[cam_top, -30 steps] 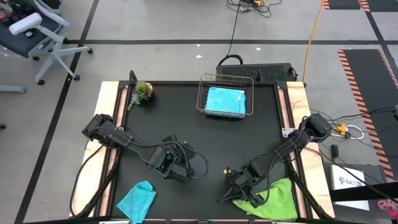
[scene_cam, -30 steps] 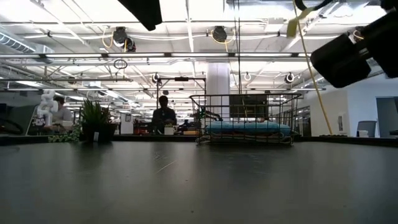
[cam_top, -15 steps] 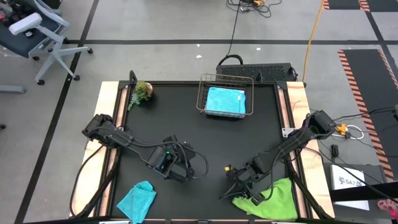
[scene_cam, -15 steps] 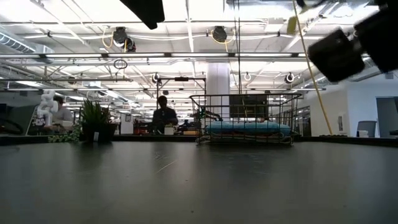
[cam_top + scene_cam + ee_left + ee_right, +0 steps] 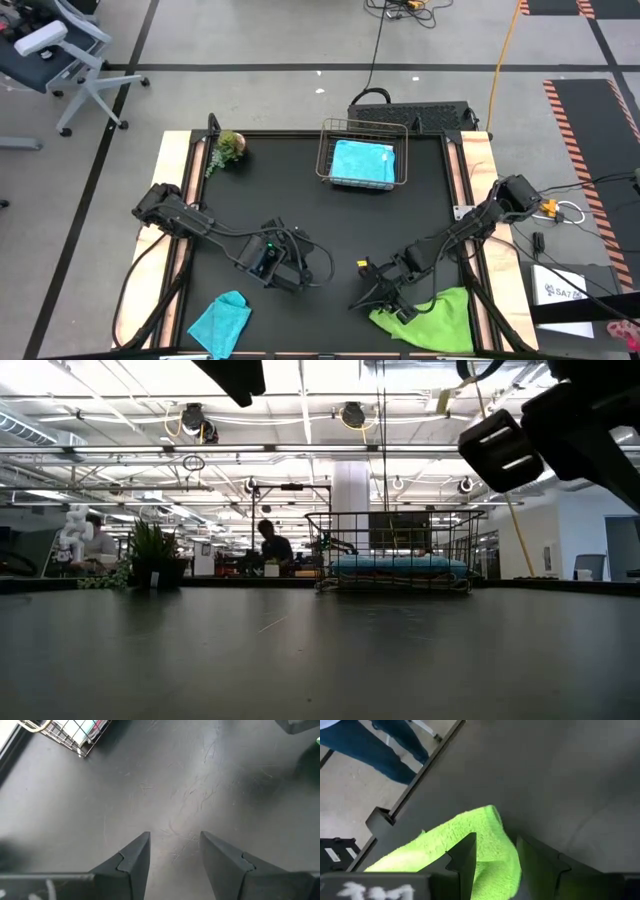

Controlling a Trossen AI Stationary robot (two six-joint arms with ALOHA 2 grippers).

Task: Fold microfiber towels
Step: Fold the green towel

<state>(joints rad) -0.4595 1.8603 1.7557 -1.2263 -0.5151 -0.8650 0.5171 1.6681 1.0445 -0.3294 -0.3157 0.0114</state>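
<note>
From above: open workshop floor, and on it a black-topped table with pale wooden side edges. At the far edge, a small green potted plant and a wire basket holding a folded sky blue microfiber towel. At the near edge, a crumpled teal microfiber towel on the left and a rumpled lime green microfiber towel on the right. Left gripper over bare table near the middle, apart from the teal cloth. Right gripper at the green cloth's inner edge.

At table height: only the plant, the basket, and a person far back in the room; dark arm parts overhead.

Past the left wrist: left gripper with jaws apart and nothing between them, just scuffed table.

Past the right wrist: right gripper with jaws apart, a raised fold of green cloth below and between them, not pinched. Beyond the table edge, a person's blue trouser legs.

Judged step: working at the green towel for spreading. Next: needs the grippers on two corners, and the pile drawn flat before any fold.
</note>
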